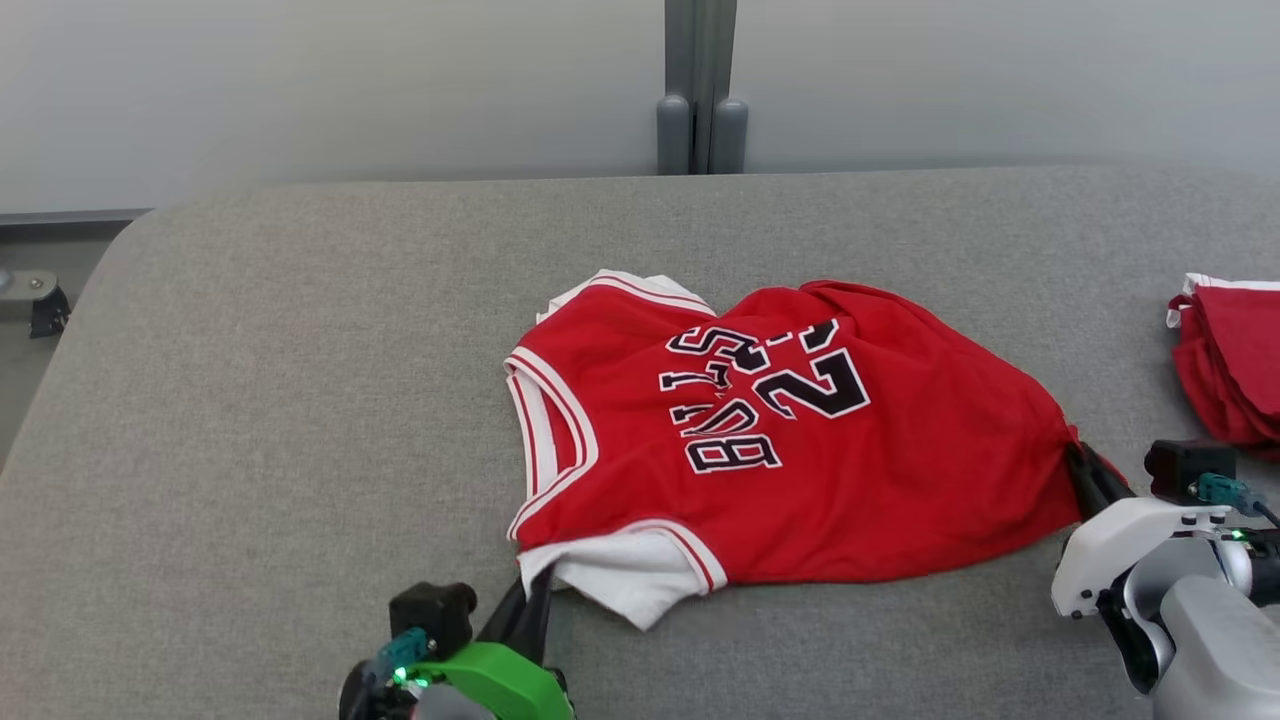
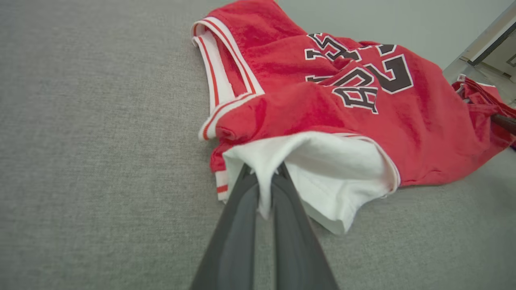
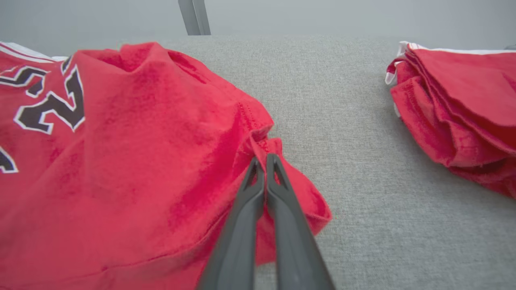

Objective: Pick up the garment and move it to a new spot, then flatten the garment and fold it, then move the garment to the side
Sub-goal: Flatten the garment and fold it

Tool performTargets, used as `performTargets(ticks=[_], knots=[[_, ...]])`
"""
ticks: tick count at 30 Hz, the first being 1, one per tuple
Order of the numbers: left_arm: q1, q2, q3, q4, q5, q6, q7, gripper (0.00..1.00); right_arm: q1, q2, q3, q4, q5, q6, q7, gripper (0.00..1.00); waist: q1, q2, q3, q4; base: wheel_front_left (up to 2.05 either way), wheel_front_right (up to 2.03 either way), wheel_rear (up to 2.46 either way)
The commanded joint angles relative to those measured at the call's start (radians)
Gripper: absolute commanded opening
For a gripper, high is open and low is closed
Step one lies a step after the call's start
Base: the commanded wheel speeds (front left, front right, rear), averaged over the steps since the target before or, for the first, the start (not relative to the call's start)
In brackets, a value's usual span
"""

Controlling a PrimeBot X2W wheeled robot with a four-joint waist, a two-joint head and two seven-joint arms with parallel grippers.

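A grey woven surface (image 1: 300, 420) takes up most of the head view, and its far edge rounds off toward the upper left. Behind it runs a plain pale wall (image 1: 300, 80). A strip of floor (image 1: 25, 370) shows beside the surface at the far left edge of the frame.

The garment (image 1: 800, 450) is a red sleeveless jersey with white-and-red trim and dark lettering and a number outlined in white. It lies rumpled on the surface a little right of the frame's centre. Its print reads sideways in the head view, and a white inner layer pokes out at its lower left.

At the right edge of the frame, apart from the garment, sits a pile of folded red cloth (image 1: 1235, 370) with a white edge. A grey post (image 1: 700, 90) stands against the wall at top centre.

The right gripper (image 3: 265, 159) reaches in from the lower right of the head view, its jaws pressed together on the garment's red right-hand corner. The left gripper (image 2: 264, 173) is at the bottom of the head view, left of centre, and its jaws pinch the white fabric at the garment's lower left corner. A small dark fitting (image 1: 45, 310) sits on the floor at the far left.
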State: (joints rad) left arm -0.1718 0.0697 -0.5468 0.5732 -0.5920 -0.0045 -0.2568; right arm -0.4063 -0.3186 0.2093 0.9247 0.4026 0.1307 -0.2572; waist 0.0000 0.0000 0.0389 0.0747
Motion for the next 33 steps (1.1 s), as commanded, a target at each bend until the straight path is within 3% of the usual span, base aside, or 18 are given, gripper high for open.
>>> performTargets(ticks=[1,10,17,21,29,33], knots=[[-0.028,0.021,0.012,-0.018,-0.007,-0.002,-0.004,0.0,0.02,-0.013,0.022,-0.032,0.028,0.0,0.004,0.0,0.0,0.0,-0.015,-0.008,0.0,0.0,0.0],[-0.129,0.133,0.099,-0.224,-0.036,0.016,0.057,0.0,0.012,-0.153,0.095,-0.299,0.191,0.0,0.1,0.0,0.0,0.0,-0.061,-0.03,0.0,0.0,0.0],[-0.249,0.185,0.144,-0.411,-0.066,0.024,0.159,0.0,-0.041,-0.196,0.101,-0.549,0.357,0.0,0.216,0.0,0.0,0.0,-0.095,-0.051,0.0,0.0,0.0],[-0.318,0.198,0.167,-0.473,-0.078,0.034,0.204,0.0,-0.081,-0.196,0.069,-0.643,0.423,0.0,0.264,0.0,0.0,0.0,-0.115,-0.064,0.0,0.0,0.0],[-0.416,0.188,0.221,-0.547,-0.096,0.069,0.2,0.0,-0.137,-0.172,0.004,-0.806,0.4,0.0,0.271,0.0,0.0,0.0,-0.141,-0.076,0.0,0.0,0.0],[-0.43,0.191,0.259,-0.581,-0.111,0.105,0.209,0.0,-0.141,-0.137,-0.091,-0.867,0.359,0.0,0.262,0.0,0.0,0.0,-0.147,-0.079,0.0,0.0,0.0]])
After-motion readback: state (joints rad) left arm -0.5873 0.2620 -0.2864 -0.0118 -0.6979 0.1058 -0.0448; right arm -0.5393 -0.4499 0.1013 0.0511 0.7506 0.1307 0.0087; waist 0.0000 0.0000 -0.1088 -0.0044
